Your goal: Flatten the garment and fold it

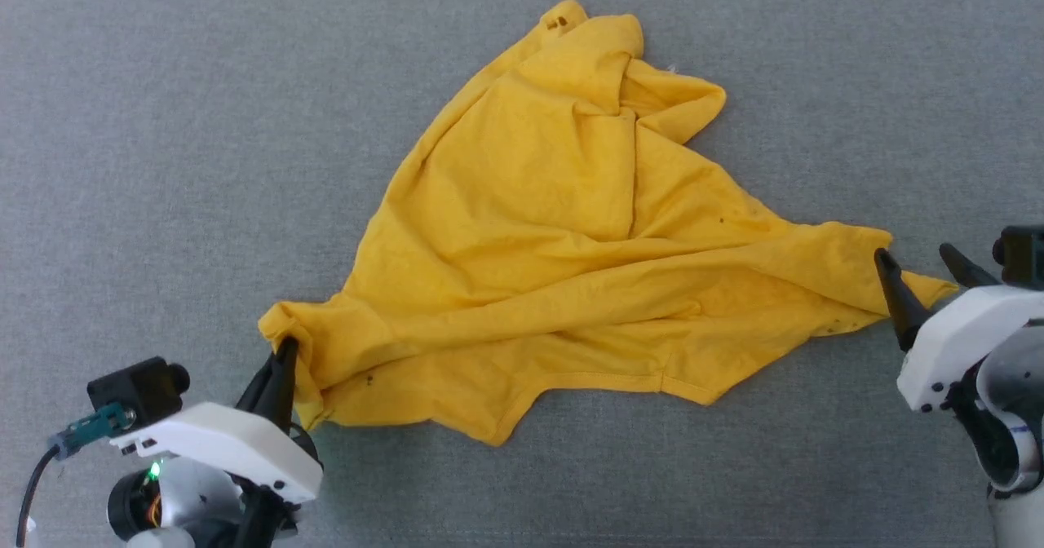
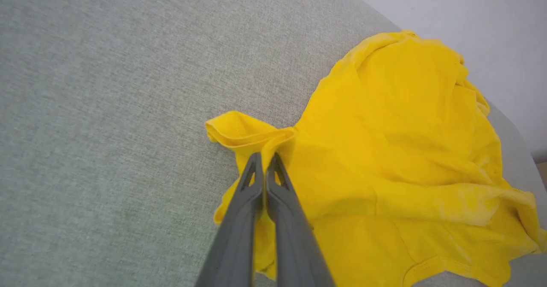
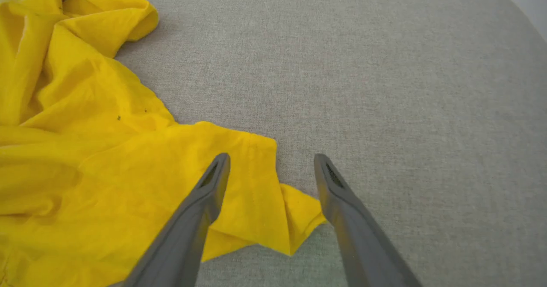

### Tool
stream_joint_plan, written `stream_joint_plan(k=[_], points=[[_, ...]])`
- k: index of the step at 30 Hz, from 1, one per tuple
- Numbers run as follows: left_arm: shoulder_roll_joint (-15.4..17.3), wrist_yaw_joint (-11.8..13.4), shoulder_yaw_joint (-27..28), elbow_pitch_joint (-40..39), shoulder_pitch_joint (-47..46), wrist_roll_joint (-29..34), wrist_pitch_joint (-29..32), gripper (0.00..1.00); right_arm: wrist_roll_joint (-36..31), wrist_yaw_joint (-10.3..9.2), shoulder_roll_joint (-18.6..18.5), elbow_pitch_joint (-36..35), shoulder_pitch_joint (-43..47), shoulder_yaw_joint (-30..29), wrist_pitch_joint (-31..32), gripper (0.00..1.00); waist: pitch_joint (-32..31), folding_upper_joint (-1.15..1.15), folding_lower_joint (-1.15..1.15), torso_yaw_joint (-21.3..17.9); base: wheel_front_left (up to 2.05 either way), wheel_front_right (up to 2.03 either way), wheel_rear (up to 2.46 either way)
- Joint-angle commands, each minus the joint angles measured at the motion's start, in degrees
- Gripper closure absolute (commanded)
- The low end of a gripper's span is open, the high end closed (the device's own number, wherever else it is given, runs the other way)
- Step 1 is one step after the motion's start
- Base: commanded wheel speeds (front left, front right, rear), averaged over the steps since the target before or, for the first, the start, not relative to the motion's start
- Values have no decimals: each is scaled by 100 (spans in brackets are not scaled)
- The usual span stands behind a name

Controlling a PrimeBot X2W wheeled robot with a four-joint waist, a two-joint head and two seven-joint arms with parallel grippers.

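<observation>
The garment (image 1: 555, 238) is a bright yellow T-shirt lying crumpled and creased on the grey fabric surface, stretched wide along its near edge. My left gripper (image 1: 285, 351) is shut on the garment's bunched near-left corner; in the left wrist view the two dark fingers (image 2: 267, 161) press together on a pinched fold of the garment (image 2: 397, 142). My right gripper (image 1: 913, 258) stands open over the garment's right corner. In the right wrist view its fingers (image 3: 218, 171) are spread, with the yellow corner (image 3: 256, 193) lying between and under them, not clamped.
The grey woven surface (image 1: 163, 124) stretches all around the shirt. Its rounded far edge and a pale wall (image 2: 470, 13) appear in the left wrist view. A small black camera (image 1: 139, 389) sits on the left wrist.
</observation>
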Motion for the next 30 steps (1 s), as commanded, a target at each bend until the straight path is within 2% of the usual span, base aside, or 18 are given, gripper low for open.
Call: stream_joint_plan(k=[1, 8, 14, 15, 16, 17, 23, 30], points=[[-12, -47, -31, -43, -142, 49, -27, 100, 58, -11, -69, 84, -172, 31, 80, 0, 91, 0, 0, 62, 0, 0, 0], [-26, -46, -123, -55, -239, 26, -35, 100, 164, -11, -215, 487, -449, 96, 378, 0, 265, 0, 0, 276, 0, 0, 0], [-31, -25, -141, -62, -286, -8, -46, 100, 163, -11, -189, 685, -497, 15, 787, 0, 372, 0, 0, 415, 0, 0, 0], [-28, -22, -137, -61, -290, -12, -50, 100, 170, -11, -170, 699, -504, -18, 852, 13, 382, 0, 0, 427, 0, 0, 0], [-25, -19, -136, -57, -295, -15, -53, 100, 168, -11, -162, 703, -511, -22, 914, 65, 392, 0, 0, 437, 0, 0, 0], [-26, -13, -135, -52, -302, -19, -56, 100, 160, -11, -158, 693, -518, -26, 949, 100, 399, 0, 0, 445, 0, 0, 0], [-26, 6, -97, -6, -331, -89, -89, 100, 152, -11, -90, 607, -609, -52, 1023, 100, 323, 0, 0, 390, 0, 0, 0], [46, -32, -97, -6, -412, -91, -123, 100, 247, -11, 72, 345, -682, -198, 652, 100, 23, 0, 0, 243, 0, 0, 0]])
